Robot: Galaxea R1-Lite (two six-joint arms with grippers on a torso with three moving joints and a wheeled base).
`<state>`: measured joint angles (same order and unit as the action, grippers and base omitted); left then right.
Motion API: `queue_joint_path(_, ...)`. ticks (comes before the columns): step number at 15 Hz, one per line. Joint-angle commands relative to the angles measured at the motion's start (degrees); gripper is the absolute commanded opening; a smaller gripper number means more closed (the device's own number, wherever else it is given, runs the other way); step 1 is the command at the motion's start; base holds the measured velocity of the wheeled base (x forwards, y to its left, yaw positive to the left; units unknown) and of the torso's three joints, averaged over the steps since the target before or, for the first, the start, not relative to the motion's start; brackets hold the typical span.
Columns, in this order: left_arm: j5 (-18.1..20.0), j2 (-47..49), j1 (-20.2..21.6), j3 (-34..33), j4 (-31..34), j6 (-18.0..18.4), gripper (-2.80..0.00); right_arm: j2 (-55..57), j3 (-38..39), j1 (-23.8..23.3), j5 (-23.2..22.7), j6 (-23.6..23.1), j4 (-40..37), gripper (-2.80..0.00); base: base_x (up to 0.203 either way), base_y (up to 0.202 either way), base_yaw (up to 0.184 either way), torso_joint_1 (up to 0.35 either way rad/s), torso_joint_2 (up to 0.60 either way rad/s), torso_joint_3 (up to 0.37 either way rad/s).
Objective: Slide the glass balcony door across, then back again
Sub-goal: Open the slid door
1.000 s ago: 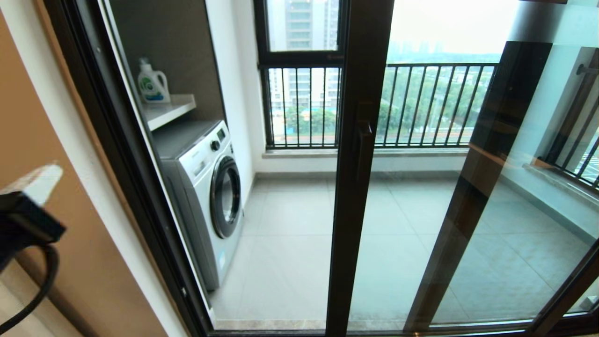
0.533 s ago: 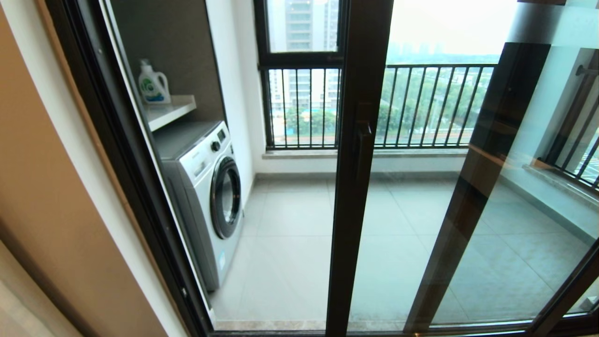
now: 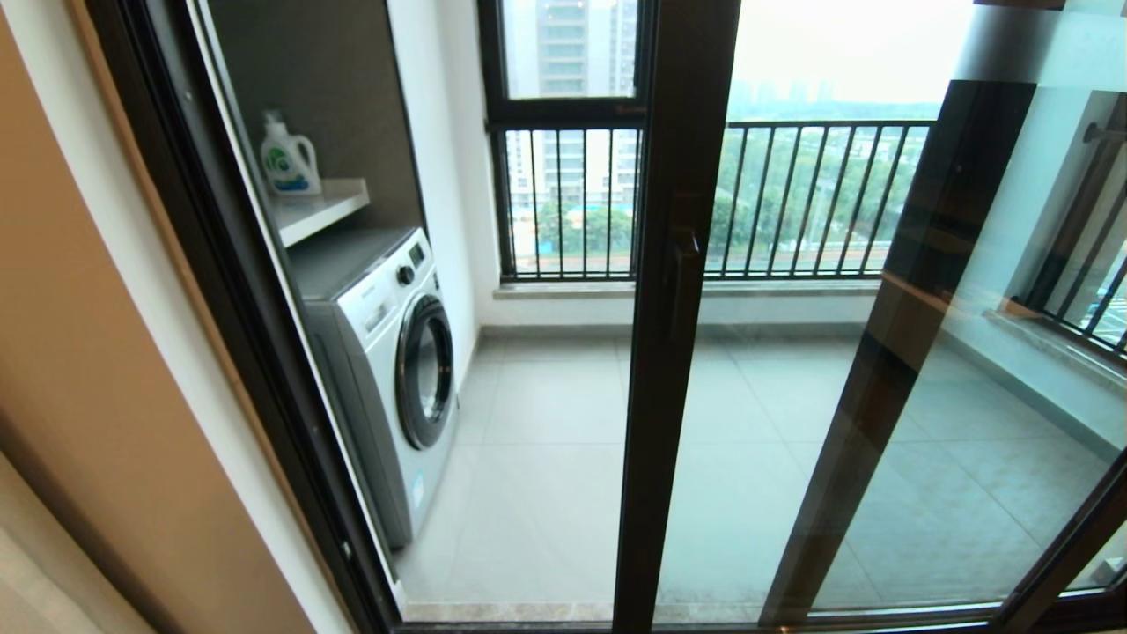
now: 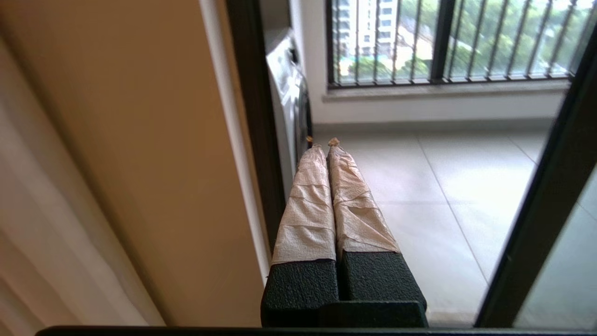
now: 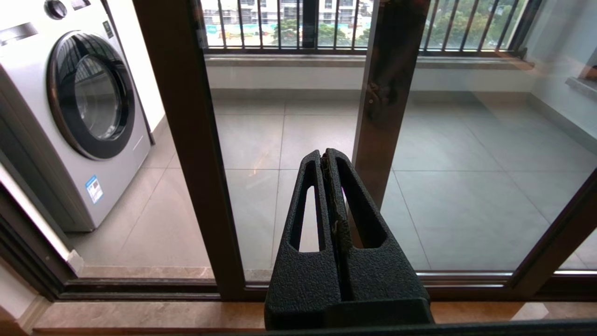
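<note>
- No brand name or writing can be read anywhere; the washing machine [image 3: 387, 352] carries a small blue sticker low on its front, too fine to make out, and the white detergent bottle [image 3: 287, 158] on the shelf [image 3: 321, 207] above shows only a green round logo.
- The glass balcony door [image 3: 669, 352] stands partly slid across, its dark brown upright in the middle of the opening, with the dark bar handle [image 3: 682, 282] on it; the gap to its left lies open onto the tiled balcony floor [image 3: 546, 440].
- The head view shows neither arm; only the wrist views do.
- The left claw [image 4: 322, 142], fingers wrapped in pale tape and pressed together, hangs beside the tan wall at the doorway's left edge.
- The right claw [image 5: 324, 154], black fingers together and empty, faces the door glass just above the bottom track [image 5: 140, 289].
- Beyond, the railing window [image 3: 563, 194] overlooks trees and towers.
</note>
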<state>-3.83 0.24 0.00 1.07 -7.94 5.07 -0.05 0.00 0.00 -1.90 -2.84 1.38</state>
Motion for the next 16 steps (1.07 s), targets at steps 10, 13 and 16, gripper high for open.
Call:
queue_joint_path(10, 6.21, -0.16, 0.00, -1.16, 8.46, -0.50, -2.80, -0.04, 0.62, 0.00, -0.12, -0.59, 0.03, -2.80, 0.000, 0.000, 0.000, 0.000, 0.00, 0.000)
queue_joint_path(13, 6.21, -0.16, 0.00, -1.16, 8.46, -0.50, -2.80, -0.04, 0.62, 0.00, -0.03, -0.15, 0.03, -2.80, 0.000, 0.000, 0.000, 0.000, 0.00, 0.000)
queue_joint_path(16, 6.21, -0.16, 0.00, -1.16, 8.46, -0.50, -2.80, 0.25, -1.70, -0.06, 0.36, -0.04, -0.30, -2.80, 0.000, 0.000, 0.000, 0.000, 0.00, 0.000)
